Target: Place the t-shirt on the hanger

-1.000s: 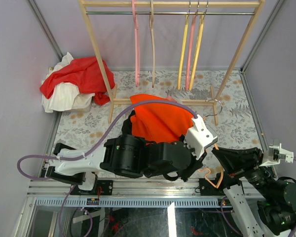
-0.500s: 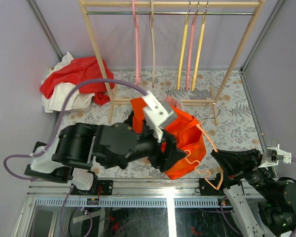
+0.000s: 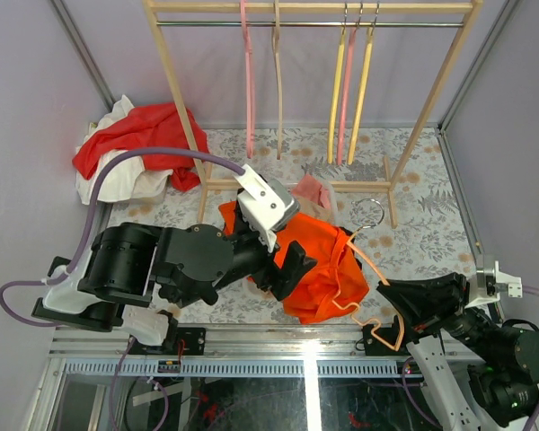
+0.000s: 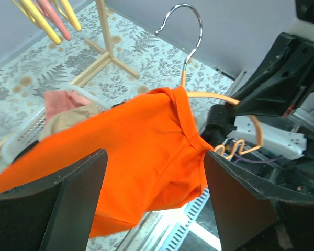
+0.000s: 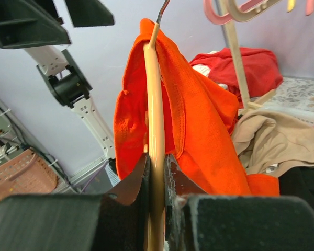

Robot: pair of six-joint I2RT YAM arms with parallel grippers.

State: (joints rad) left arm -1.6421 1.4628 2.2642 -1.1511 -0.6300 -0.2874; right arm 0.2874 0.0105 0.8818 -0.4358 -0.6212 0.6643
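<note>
The bright orange t-shirt (image 3: 319, 269) hangs over one arm of the pale orange hanger (image 3: 370, 260), whose silver hook (image 3: 368, 213) points toward the rack. My right gripper (image 3: 397, 299) is shut on the hanger's bar (image 5: 156, 157), and the t-shirt (image 5: 199, 120) drapes on both sides of it. My left gripper (image 3: 286, 268) hovers over the t-shirt's left part. In the left wrist view it (image 4: 157, 209) is wide open and empty, with the t-shirt (image 4: 136, 151) below and the hook (image 4: 191, 26) beyond.
A wooden rack (image 3: 184, 99) at the back carries yellow hangers (image 3: 334, 99) and pink hangers (image 3: 248, 90). A red cloth (image 3: 148, 135) on white fabric lies at the back left. A white basket with a tan garment (image 3: 313, 193) stands behind the t-shirt.
My left arm has risen and shifted a little to the left and now sits over the t-shirt. The t-shirt and hanger have shifted; the hook still points toward the rack.
</note>
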